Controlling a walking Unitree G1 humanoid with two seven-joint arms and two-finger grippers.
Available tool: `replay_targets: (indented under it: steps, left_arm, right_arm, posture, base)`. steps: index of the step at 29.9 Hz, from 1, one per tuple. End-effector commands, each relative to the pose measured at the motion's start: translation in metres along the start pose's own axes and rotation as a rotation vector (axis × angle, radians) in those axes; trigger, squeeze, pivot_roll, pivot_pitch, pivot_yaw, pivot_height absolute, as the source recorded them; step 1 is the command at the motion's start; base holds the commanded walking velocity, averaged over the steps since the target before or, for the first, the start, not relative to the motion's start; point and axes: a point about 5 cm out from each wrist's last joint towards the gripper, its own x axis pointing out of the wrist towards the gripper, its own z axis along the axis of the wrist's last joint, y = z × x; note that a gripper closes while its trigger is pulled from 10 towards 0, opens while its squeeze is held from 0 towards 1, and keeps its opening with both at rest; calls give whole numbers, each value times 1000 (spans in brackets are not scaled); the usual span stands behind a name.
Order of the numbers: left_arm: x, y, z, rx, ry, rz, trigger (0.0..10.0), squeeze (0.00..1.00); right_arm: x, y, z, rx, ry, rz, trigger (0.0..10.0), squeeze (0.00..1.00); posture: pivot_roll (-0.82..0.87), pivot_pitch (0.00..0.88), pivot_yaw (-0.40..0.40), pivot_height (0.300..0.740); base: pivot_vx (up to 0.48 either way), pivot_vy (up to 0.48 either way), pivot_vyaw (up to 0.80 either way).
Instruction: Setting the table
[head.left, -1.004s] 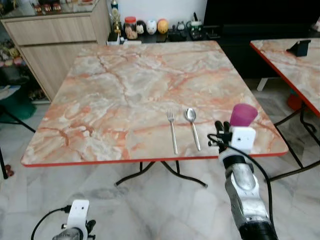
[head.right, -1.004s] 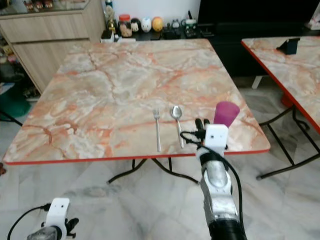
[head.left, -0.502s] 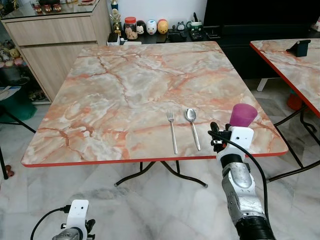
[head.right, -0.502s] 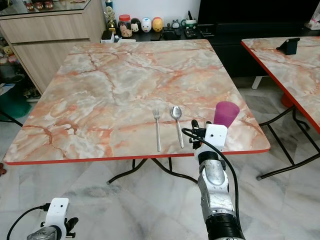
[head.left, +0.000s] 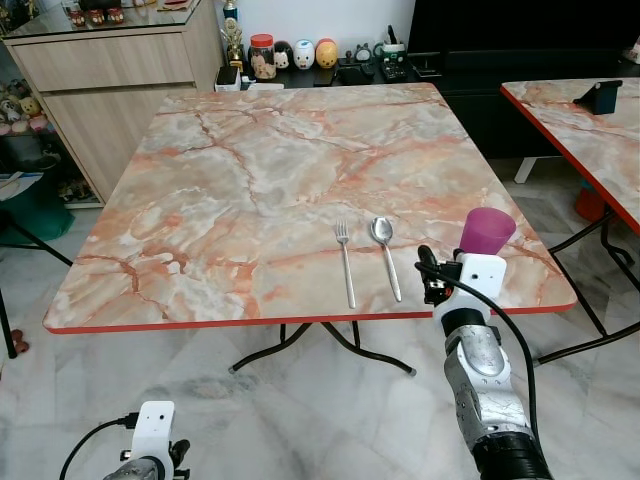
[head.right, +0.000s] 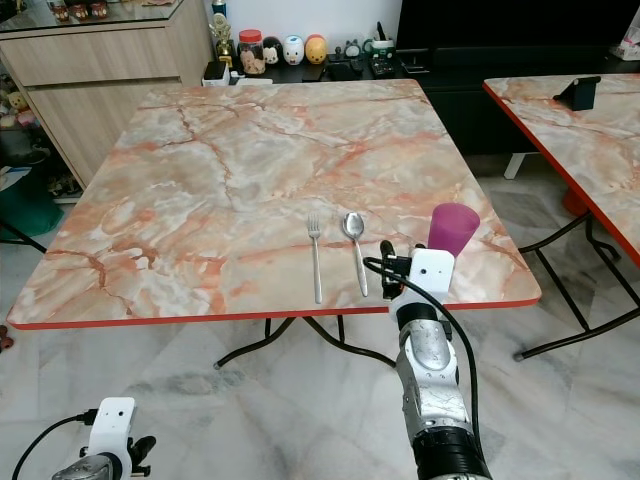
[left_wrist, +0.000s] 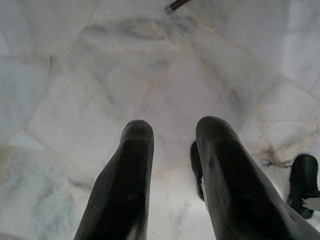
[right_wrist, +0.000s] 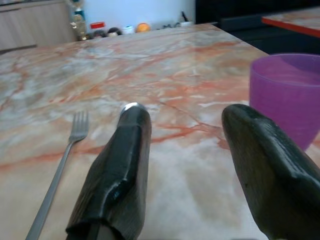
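L end effector (left_wrist: 172, 145) is hanging idle in front of the table, fingers spread w/ nothing between them; I'm leaving it there.

On the table (head.left: 250, 180), going L to R along the near edge: fork (head.left: 345, 262) and spoon (head.left: 385, 255) are lying side by side, handles pointing at me, roughly parallel, close but apart. Then the purple cup (head.left: 486, 231) is standing upright nr the near right corner, just beside the spoon's side, not touching it.

R end effector (right_wrist: 190, 165) is hovering at the near edge betw spoon and cup, fingers spread, gripping nothing. In the R wrist view the cup is sitting off past one finger, not in the gap, and the spoon's bowl is peeking over the other fingertip.

My read: the cup is the step in hand, either a grasp or a release, can't tell which. If I'm grasping, I'm wanting to shift toward the right edge so the cup wall is centred betw the fingers, keep level, close slowly mid-height. The cup looks light plastic, so a finger brushing it could tip or slide it toward the corner. I'm also minding the spoon on the other side.
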Motion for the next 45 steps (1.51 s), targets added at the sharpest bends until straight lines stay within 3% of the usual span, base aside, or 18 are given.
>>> replay_targets:
  steps: [1,12,33,45]
  left_arm:
    - [-1,0,-8,-22,33,3,10000,0]
    - [-1,-6,-11,-52,39,2,10000,0]
    - [-1,-4,-10,-34,30,-3,10000,0]
    - [-1,-4,-8,-35,18,4,10000,0]
  right_arm:
    - [-2,0,3,-16,-7,8,10000,0]
    - [-3,-9,5,-33,-1,5,10000,0]
    - [-4,-6,3,-21,24,7,10000,0]
    - [-7,2,-1,-19,65,66,10000,0]
  posture:
    - [-97,0,19,736]
    - [-95,0,-14,736]
    - [-92,0,-1,736]
    - [-94,0,-1,736]
  base:
    - [0,0,0]
    - [0,0,0]
    - [270,0,0]
    - [0,0,0]
